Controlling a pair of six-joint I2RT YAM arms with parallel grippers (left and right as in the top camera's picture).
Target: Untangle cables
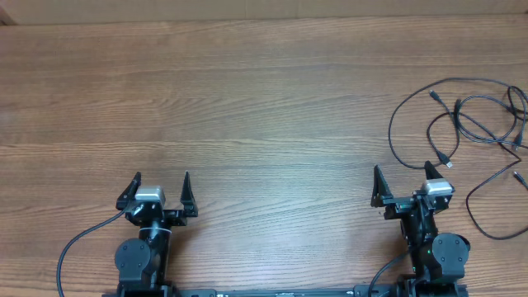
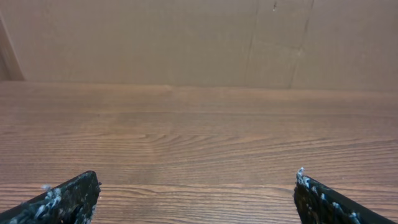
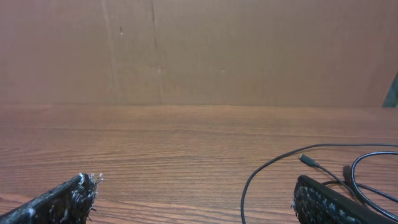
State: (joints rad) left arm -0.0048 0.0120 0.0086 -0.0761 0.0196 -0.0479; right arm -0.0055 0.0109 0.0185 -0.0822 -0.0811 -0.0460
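The cables (image 1: 474,122) lie in loose, crossing loops at the right edge of the desk (image 1: 247,99), near the right gripper (image 1: 403,176). This gripper and the left gripper (image 1: 161,177) are spread wide at the near edge and hold nothing. I think it is best to pinch one outer loop, away from the crossings, and pull it slowly.

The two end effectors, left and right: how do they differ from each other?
The left end effector faces only bare table; the right end effector has the cables lying just ahead and to its right. The left one's camera shows wood alone; the right one's catches cable loops at its right side. Both stand wide open and empty.
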